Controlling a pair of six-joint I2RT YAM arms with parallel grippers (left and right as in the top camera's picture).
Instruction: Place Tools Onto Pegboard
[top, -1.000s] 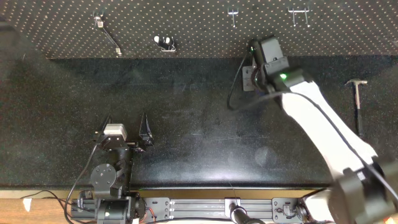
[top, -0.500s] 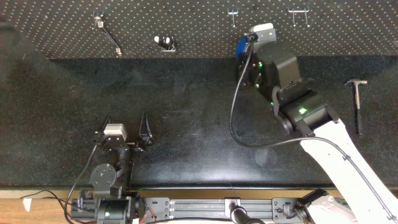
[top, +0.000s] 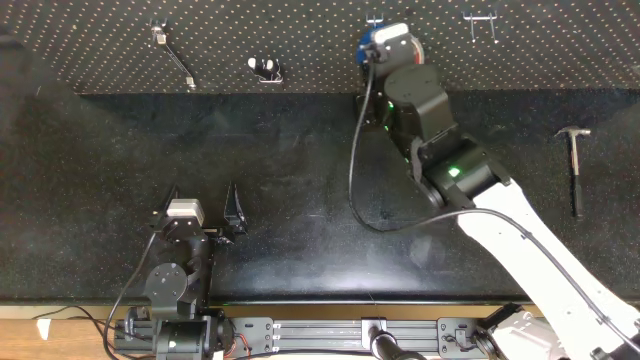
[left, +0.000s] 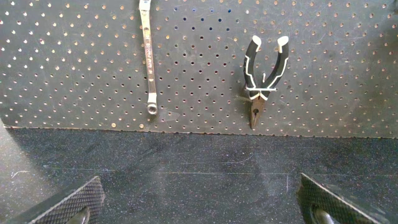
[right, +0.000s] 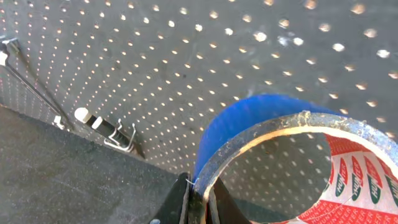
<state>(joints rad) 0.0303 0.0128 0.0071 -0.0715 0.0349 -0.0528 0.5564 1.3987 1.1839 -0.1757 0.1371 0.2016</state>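
A blue roll of tape (right: 249, 134) with a red-and-white printed core is pinched by its rim in my right gripper (right: 198, 200), which is shut on it. In the top view the tape (top: 385, 42) is held up against the pegboard (top: 300, 40), just below a metal hook (top: 375, 20). A wrench (top: 175, 58) and black-and-white pliers (top: 266, 68) hang on the board to the left. A hammer (top: 574, 165) lies on the table at the far right. My left gripper (top: 205, 205) rests open near the front left, facing the wrench (left: 147, 56) and pliers (left: 262, 78).
A second double hook (top: 482, 22) is on the board to the right of the tape. The dark tabletop (top: 300, 180) stretches between the two arms. A black cable (top: 358, 170) loops beside the right arm.
My right arm has swung up and to the left, carrying the tape from above the table's back edge onto the pegboard near the hook. The left arm has stayed still.
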